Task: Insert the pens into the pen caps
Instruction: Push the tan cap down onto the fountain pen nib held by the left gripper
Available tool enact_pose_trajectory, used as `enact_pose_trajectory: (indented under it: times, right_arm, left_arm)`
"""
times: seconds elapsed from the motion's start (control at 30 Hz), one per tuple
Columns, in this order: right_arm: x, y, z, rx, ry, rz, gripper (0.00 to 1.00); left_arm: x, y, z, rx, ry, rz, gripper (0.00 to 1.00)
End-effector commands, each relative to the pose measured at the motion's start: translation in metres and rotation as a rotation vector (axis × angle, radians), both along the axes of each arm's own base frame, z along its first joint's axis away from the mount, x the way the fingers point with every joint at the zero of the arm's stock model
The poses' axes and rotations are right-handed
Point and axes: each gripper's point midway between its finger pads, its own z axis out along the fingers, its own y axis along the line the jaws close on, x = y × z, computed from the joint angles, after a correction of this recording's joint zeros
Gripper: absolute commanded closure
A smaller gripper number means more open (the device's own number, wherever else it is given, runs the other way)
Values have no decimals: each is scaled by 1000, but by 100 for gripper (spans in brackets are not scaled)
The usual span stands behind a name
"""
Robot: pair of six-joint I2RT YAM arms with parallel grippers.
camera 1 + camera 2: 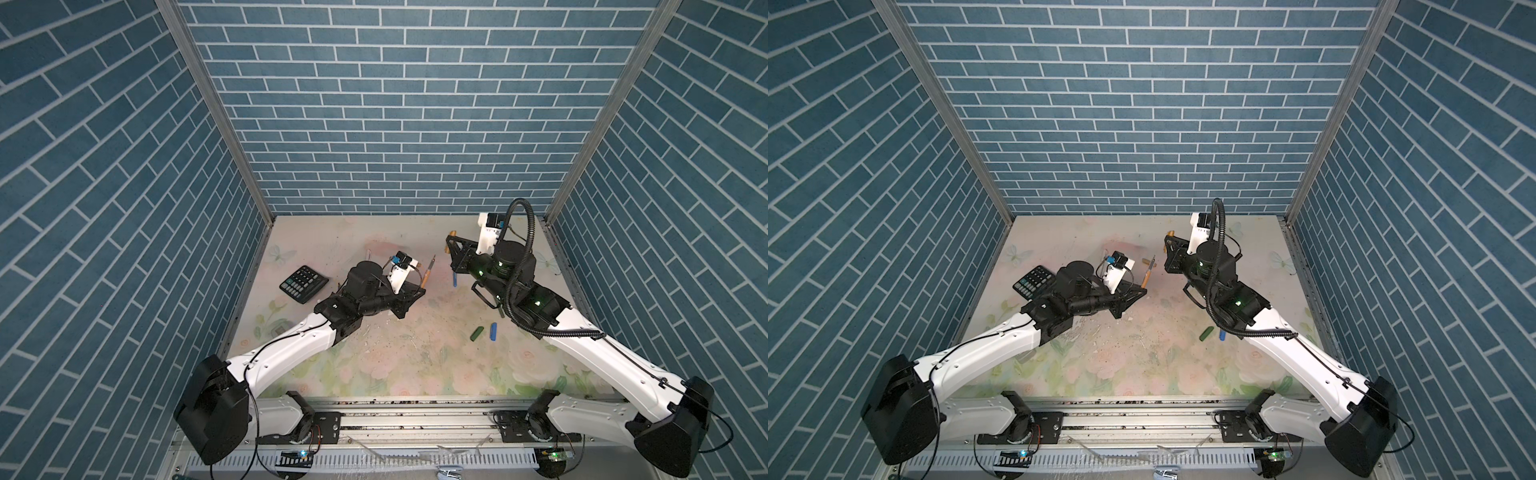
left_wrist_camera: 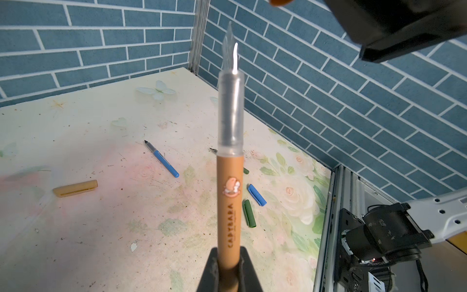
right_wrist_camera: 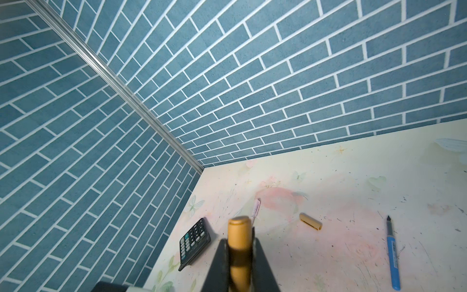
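**Pincers both clamped: left pincer [image 2: 228, 264] on a pen, right pincer [image 3: 240, 255] on a cap**

Left pincer's jaws are closed on the lower barrel of a gold-brown pen [image 2: 230, 202]. The pen rises out of them with its clear grip section and nib uppermost. Right pincer's jaws are closed around a gold-brown cap [image 3: 238, 233], whose rounded end pokes out past the fingers. In both top views the two pincers face each other above the table, apart, with open air between the nib and the cap.

Under them lies a pale tabletop [image 1: 374, 345] printed with roses, leaves and butterflies, scuffed and speckled with dark marks. Blue brick-pattern walls [image 1: 395, 104] close in three sides, joined by metal corner posts. A metal rail [image 1: 415, 409] runs along the open side, where both arms are mounted.

A second gold-brown cap [image 2: 75, 188] lies flat on the table below the gap between the pincers. A blue pen [image 2: 163, 159] lies below the right pincer. Back along the right arm, a blue cap [image 2: 256, 194] and a green cap [image 2: 249, 213] lie just beside each other. From the left wrist the held pen hides most of a green pen [image 2: 245, 171]. Beyond the right pincer's cap lies a pink-white pen [image 3: 255, 211]. A black calculator [image 1: 303, 283] sits on the outer side of the left pincer's wrist.
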Motion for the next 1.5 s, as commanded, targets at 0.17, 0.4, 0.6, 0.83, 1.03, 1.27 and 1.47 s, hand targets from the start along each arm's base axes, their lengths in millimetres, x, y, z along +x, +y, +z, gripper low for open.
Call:
enact_pose_trajectory:
  times: [0.17, 0.4, 0.6, 0.83, 1.03, 1.27, 1.47]
  right_arm:
    - [-4, 18, 19, 15, -58, 46, 85]
    - [0, 22, 19, 15, -71, 37, 85]
    - [0, 22, 17, 5, -72, 34, 86]
    - [3, 23, 16, -5, -74, 30, 86]
    - [2, 31, 1, -13, -34, 60, 86]
    - [-3, 28, -10, -35, -13, 56, 86]
    - [-5, 27, -14, -43, -3, 62, 86]
  left_arm:
    - [-3, -4, 16, -14, -33, -27, 100]
    - [-4, -5, 17, -17, -31, -38, 100]
    - [-5, -5, 20, -23, -34, -39, 100]
    - [-5, -6, 18, -23, -29, -44, 100]
    - [-4, -5, 19, -20, -35, -33, 100]
    - [-1, -2, 19, -15, -35, -10, 100]
    - [0, -3, 19, -23, -26, 0, 100]
